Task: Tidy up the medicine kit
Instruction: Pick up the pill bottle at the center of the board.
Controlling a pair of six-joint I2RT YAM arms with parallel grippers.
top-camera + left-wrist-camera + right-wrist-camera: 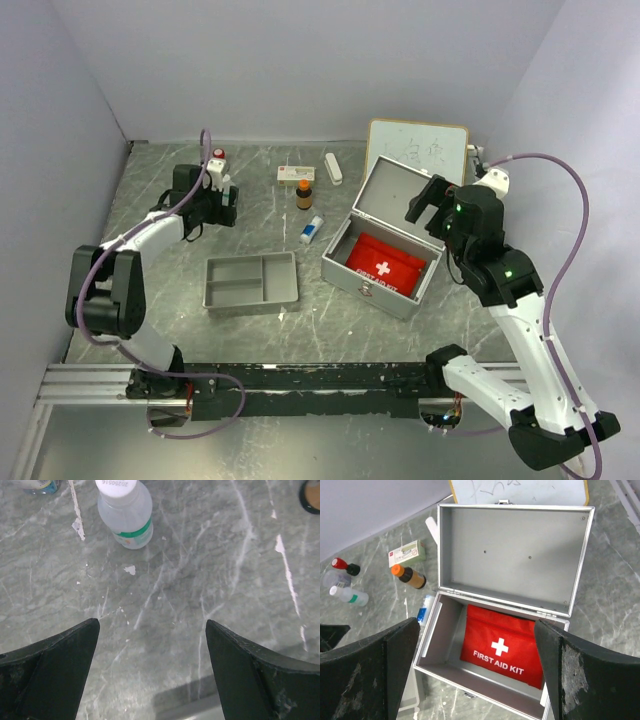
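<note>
The medicine kit [371, 283] is a silver case standing open right of centre, its lid [515, 555] tilted back. A flat red first aid pouch [502, 647] lies inside it, also seen from above [385, 265]. My right gripper [430, 203] hovers over the case's back right; in the wrist view the right gripper [476, 625] is open, nothing between its fingers. At the far left my left gripper [220, 205] is low over the table. The wrist view shows the left gripper [152, 625] open over bare surface, a white green-banded bottle [125, 515] just ahead.
A grey divided tray [250, 282] sits left of the case. Behind it lie an amber bottle [304, 194], a small box [294, 174], a white tube [333, 168] and a blue-white tube [312, 230]. A whiteboard [418, 148] leans behind the case.
</note>
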